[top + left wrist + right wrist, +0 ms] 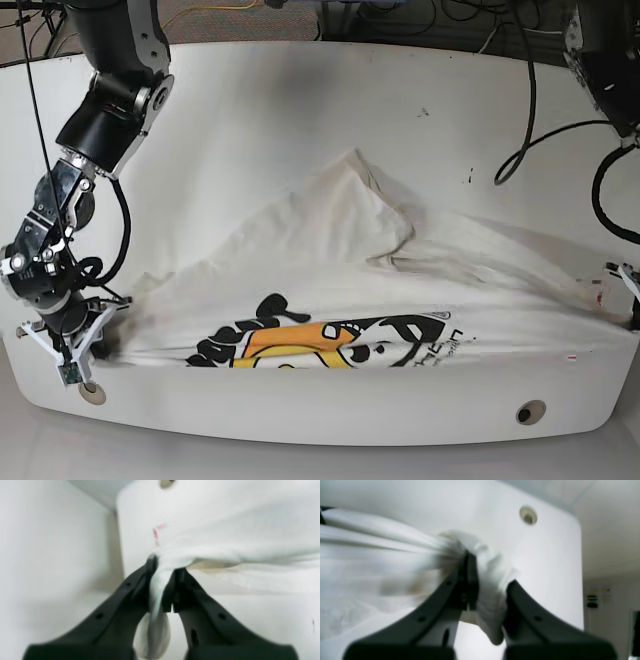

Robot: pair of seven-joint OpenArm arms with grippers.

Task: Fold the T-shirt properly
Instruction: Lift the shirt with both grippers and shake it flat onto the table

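Note:
The cream T-shirt is held stretched in the air above the front of the white table, its black and orange print facing up near the front edge. My right gripper is at the view's left, shut on a bunched corner of the T-shirt; its jaws pinch a wad of cloth. At the view's far right my left gripper is mostly cut off by the frame. In its wrist view it is shut on a fold of the T-shirt, and the cloth is pulled taut between both arms.
Round cable holes sit in the table near the front corners. Black cables hang over the back right of the table. The rounded table edge runs close to my right gripper.

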